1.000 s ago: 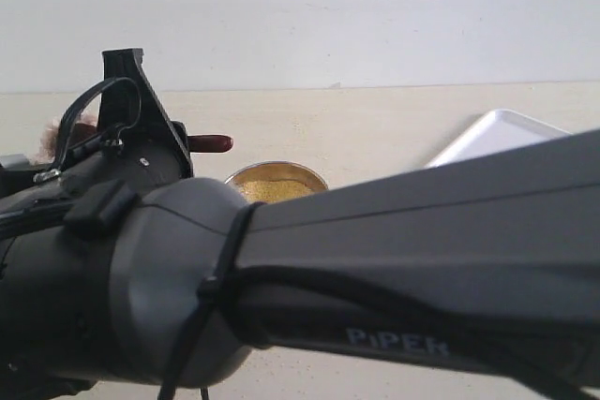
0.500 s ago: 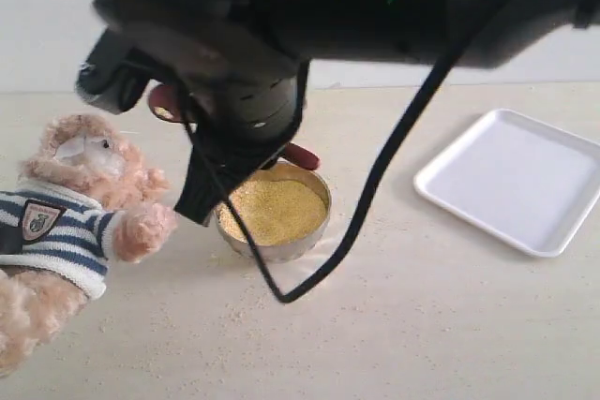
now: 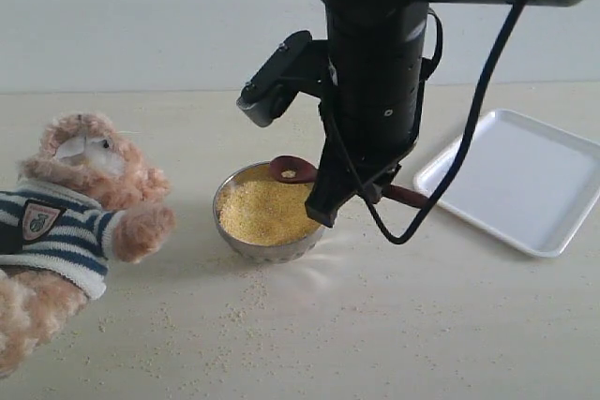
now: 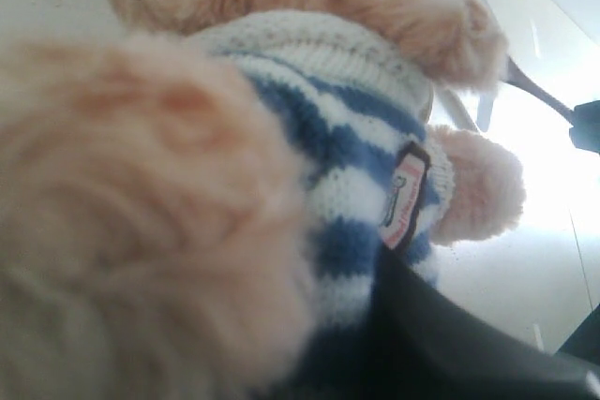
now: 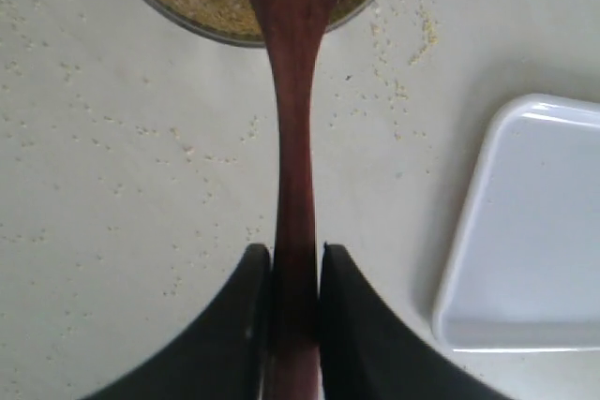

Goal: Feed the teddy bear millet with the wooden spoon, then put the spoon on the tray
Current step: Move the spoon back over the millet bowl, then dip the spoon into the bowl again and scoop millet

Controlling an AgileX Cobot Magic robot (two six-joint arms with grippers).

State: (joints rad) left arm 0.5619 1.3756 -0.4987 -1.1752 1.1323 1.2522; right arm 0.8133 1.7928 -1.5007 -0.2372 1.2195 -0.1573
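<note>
The teddy bear (image 3: 84, 203) leans at the left in its striped shirt. The steel bowl (image 3: 234, 241) of millet (image 3: 262, 213) stands beside its paw. My right gripper (image 3: 373, 190) is shut on the handle of the wooden spoon (image 3: 292, 170), whose oval end hovers over the bowl's far rim with a few grains in it. In the right wrist view the gripper (image 5: 296, 255) pinches the spoon (image 5: 292, 119) tightly. The white tray (image 3: 525, 185) lies at the right. The left wrist view is filled by the bear (image 4: 281, 138). One dark finger (image 4: 450, 344) presses its shirt; the other is hidden.
Loose millet grains (image 3: 234, 311) are scattered on the pale table in front of the bowl and around it (image 5: 412, 53). The black right arm (image 3: 375, 63) hangs over the middle of the scene with a cable looping down. A pale wall rises behind.
The right arm, which blocked the exterior view, has swung right. It carried the spoon from beside the bear's head back over the millet bowl. The bear has stayed put.
</note>
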